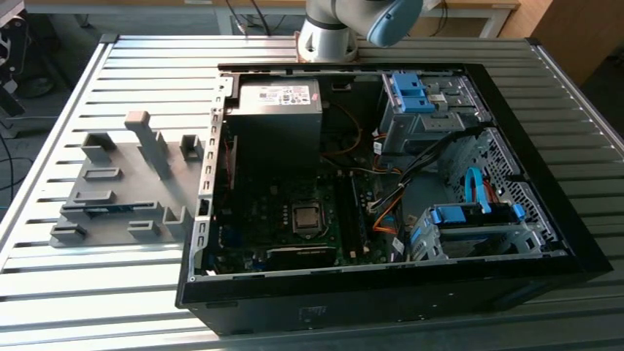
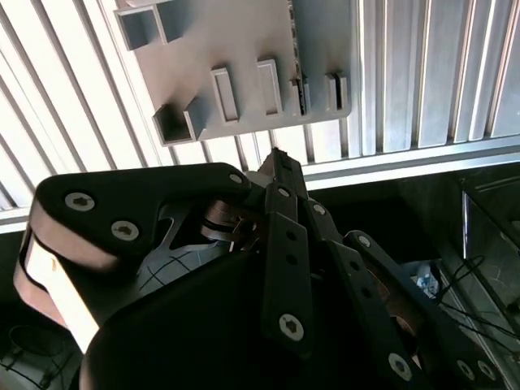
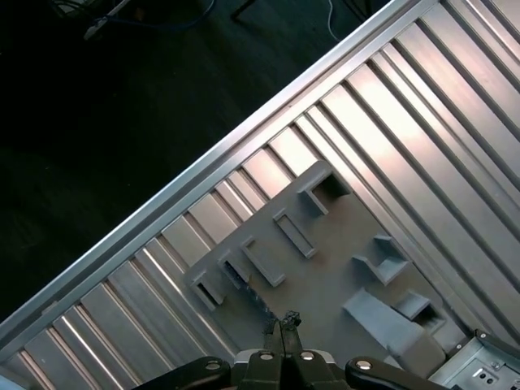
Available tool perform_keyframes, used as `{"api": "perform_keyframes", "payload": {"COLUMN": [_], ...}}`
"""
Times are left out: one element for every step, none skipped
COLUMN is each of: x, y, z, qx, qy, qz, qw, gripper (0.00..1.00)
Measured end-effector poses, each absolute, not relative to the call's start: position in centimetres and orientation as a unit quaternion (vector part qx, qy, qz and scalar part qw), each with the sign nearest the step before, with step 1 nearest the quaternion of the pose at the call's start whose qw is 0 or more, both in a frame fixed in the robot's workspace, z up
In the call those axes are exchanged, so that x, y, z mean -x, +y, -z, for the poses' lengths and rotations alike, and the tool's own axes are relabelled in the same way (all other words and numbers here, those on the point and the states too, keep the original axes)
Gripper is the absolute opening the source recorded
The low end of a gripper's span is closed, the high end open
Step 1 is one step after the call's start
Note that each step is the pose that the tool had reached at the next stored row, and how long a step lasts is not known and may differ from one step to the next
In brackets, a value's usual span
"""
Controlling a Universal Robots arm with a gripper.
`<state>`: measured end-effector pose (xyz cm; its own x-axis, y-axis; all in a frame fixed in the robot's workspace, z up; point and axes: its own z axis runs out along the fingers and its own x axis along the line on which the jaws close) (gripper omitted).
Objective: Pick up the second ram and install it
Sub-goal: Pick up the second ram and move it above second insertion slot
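The second ram [image 1: 105, 210] is a thin blue stick lying on edge in the grey holder fixture [image 1: 122, 186], on the exterior view's left of the open computer case [image 1: 390, 285]. In the second wrist view it appears as a dark thin strip [image 2: 299, 81] across the fixture [image 2: 236, 49]. My gripper [image 3: 284, 319] hangs well above the fixture [image 3: 325, 276], its fingers pressed together with nothing between them. Its fingertips [image 2: 279, 160] sit over the fixture, near the ram. The arm's base [image 1: 329, 33] stands behind the case.
The case lies open on a slatted aluminium table [image 1: 146, 66]. Inside are a power supply [image 1: 276, 102], the motherboard's processor socket [image 1: 306, 217], loose cables [image 1: 390, 201] and blue-tabbed drive cages [image 1: 468, 216]. The table edge [image 3: 187, 191] drops to dark floor.
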<state>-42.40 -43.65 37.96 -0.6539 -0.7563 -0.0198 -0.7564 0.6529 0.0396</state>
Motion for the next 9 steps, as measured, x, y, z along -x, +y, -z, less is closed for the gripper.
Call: {"api": "perform_keyframes", "payload": {"x": [42.4,42.4,42.4,42.4,42.4,42.4,42.4,42.4,42.41], "y": [-43.65,-43.65,-43.65,-43.65,-43.65,-43.65,-43.65,-43.65,-43.65], "z": [-37.96,-37.96,-37.96,-37.96,-37.96,-37.96,-37.96,-37.96,-37.96], "qx": [0.419,0.423,0.426,0.429,0.432,0.435,0.438,0.441,0.444], "qy": [0.908,0.906,0.905,0.903,0.902,0.9,0.899,0.897,0.896], "qz": [-0.022,-0.022,-0.022,-0.022,-0.022,-0.022,-0.022,-0.022,-0.022], "qw": [0.001,0.001,0.001,0.0,0.0,0.0,0.0,0.0,0.0], "gripper": [0.11,0.11,0.11,0.11,0.11,0.11,0.11,0.11,0.11]}}
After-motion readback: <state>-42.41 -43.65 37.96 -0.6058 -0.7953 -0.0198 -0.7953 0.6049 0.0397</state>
